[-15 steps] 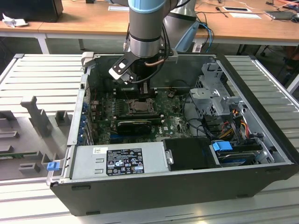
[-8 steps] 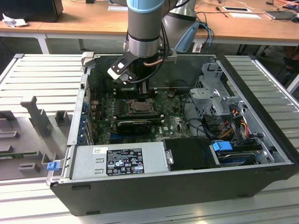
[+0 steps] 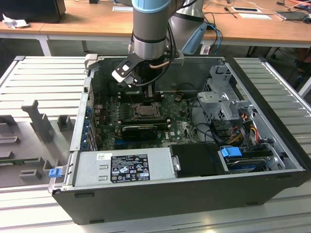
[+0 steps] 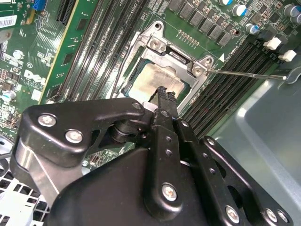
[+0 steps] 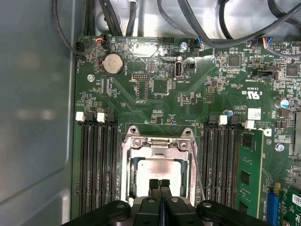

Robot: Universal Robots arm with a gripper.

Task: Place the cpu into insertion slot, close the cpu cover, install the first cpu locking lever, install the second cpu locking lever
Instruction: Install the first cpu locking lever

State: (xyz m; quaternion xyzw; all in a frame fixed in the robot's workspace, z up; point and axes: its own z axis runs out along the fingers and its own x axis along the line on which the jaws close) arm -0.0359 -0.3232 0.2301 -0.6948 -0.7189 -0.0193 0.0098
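Memory slots (image 5: pixel 96 160) flank the cpu cover (image 5: pixel 157 143); the case wall (image 5: pixel 33 117) stands near.

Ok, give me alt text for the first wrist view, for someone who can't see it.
The gripper, fingers together, is right at the silvery cpu seated in the insertion slot, with the cpu cover framing it. Black memory slots flank the socket on a green motherboard.

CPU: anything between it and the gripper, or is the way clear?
Nothing visible. In the first wrist view the gripper, fingers together, hangs directly over the cpu, which shows bare through the window of the cpu cover. A thin locking lever runs beside it, off the path.
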